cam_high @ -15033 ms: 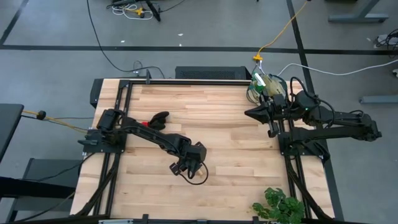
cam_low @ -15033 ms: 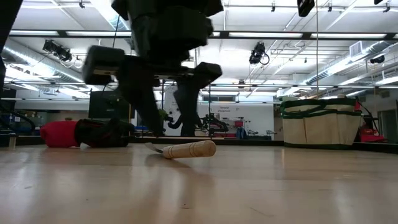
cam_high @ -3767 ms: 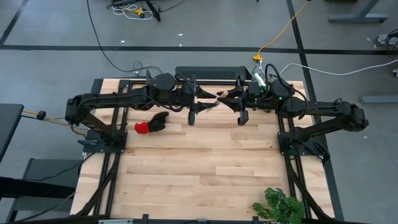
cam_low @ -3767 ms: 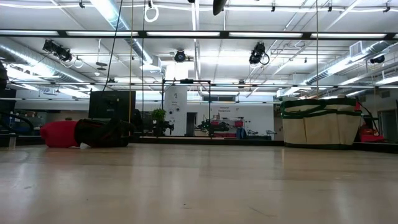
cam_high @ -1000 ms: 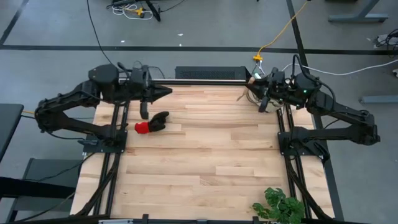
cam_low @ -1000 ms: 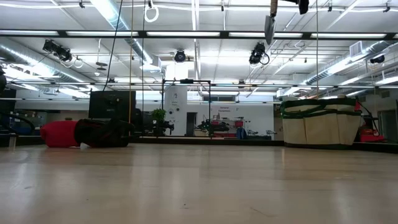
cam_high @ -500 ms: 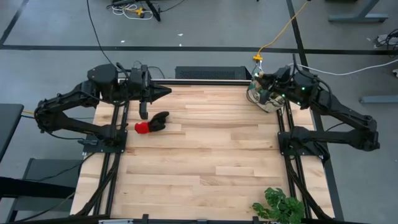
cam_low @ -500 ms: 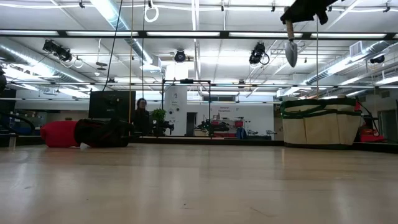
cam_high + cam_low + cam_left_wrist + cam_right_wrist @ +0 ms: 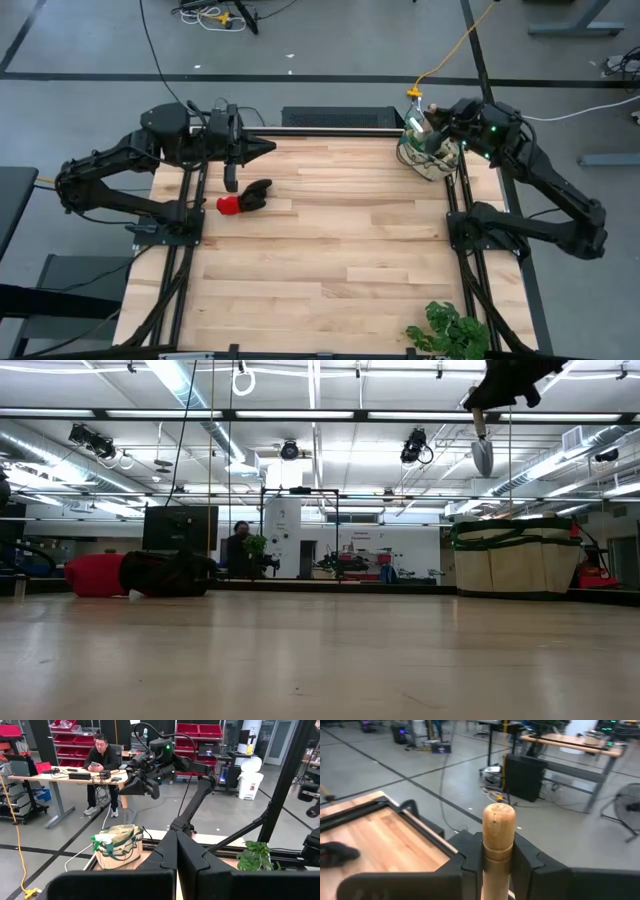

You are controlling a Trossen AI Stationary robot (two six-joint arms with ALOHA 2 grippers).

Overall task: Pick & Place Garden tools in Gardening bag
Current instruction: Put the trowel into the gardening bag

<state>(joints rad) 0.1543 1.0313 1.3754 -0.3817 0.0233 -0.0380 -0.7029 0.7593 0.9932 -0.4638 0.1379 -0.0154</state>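
While raised over gardening bag (image 9: 428,158), right tool (image 9: 498,851) clamps trowel (image 9: 482,455) blade-down.

Right gripper (image 9: 497,857) raised, jaws clamped, left gripper (image 9: 262,147) raised, jaws closed

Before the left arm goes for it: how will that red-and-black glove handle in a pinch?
The glove lies slumped and flat on the table, so it is probably floppy and will drape from a pinch. It looks like soft fabric, likely light and unlikely to roll. The left end effector hangs near it; the right end effector holds the trowel over the bag.
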